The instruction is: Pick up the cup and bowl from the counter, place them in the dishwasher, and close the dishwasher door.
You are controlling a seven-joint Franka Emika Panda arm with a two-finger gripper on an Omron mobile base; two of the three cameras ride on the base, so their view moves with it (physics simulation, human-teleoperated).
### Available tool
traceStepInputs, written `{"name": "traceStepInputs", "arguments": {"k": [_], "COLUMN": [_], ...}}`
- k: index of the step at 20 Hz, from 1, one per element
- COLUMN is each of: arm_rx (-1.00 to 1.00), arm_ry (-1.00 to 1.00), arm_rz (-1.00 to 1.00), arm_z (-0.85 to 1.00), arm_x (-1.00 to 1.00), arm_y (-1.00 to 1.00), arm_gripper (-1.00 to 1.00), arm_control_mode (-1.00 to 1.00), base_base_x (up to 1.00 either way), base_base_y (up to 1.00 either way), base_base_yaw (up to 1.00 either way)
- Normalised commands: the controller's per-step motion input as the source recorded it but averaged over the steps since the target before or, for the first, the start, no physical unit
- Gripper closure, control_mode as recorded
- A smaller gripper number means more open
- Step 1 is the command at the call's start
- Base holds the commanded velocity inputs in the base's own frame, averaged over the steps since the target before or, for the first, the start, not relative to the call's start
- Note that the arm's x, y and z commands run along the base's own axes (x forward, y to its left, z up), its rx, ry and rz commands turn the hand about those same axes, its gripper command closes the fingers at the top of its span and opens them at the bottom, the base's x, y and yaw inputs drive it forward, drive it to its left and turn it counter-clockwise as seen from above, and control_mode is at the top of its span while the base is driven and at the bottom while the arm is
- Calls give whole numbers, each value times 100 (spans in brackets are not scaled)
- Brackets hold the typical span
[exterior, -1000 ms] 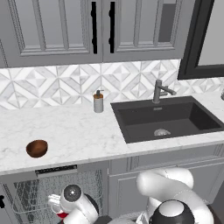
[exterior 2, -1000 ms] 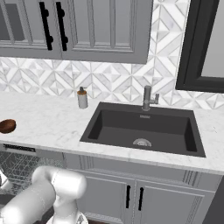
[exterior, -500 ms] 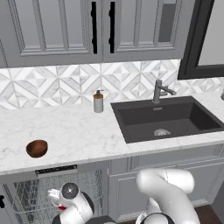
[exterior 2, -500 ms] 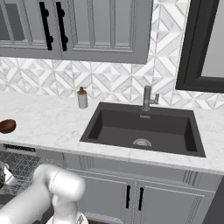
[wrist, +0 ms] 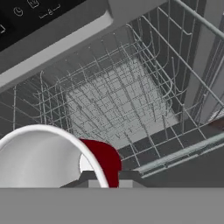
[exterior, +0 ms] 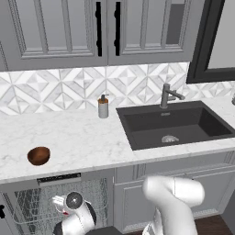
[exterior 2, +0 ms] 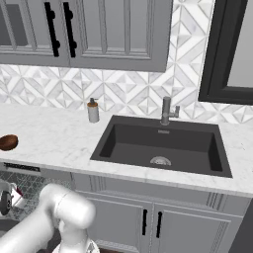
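Observation:
My gripper (wrist: 109,177) is shut on the red cup (wrist: 104,159), whose white rim and inside sit at the lower left of the hand view. I hold it over the grey wire rack (wrist: 118,96) of the open dishwasher (exterior: 58,178), just below the dark control strip (wrist: 26,13). The gripper (exterior: 59,203) hangs low in front of the rack, and a bit of the cup (exterior 2: 16,193) shows at the left edge. The brown bowl (exterior: 38,155) rests on the white counter (exterior: 87,135) above the dishwasher, far left (exterior 2: 8,142). The dishwasher door is folded down open.
A dark sink (exterior: 174,124) with a grey faucet (exterior: 167,95) is set into the counter to the right. A grey soap dispenser (exterior: 103,106) stands by the backsplash. Grey cabinet doors (exterior 2: 148,222) close off the space under the sink, and wall cabinets hang above.
The arm has folded lower and the hand has turned a little at the rack, cup still gripped. The bowl has not moved.

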Motion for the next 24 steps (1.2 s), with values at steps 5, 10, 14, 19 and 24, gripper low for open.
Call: {"name": "traceStepInputs", "arguments": {"k": [5, 10, 14, 19, 24], "arm_rx": [0, 0, 0, 0, -6], "arm_ry": [0, 2, 6, 3, 3], "arm_rz": [0, 2, 4, 4, 5], "arm_z": [-6, -29, -48, -39, -48], "arm_x": [32, 28, 33, 20, -22], "arm_y": [0, 2, 2, 12, 38], "arm_gripper": [100, 100, 100, 100, -100], "arm_control_mode": [-100, -100, -100, -100, -100], "base_base_x": [0, 0, 0, 0, 0], "base_base_y": [0, 0, 0, 0, 0], "base_base_yaw": [0, 0, 0, 0, 0]}}
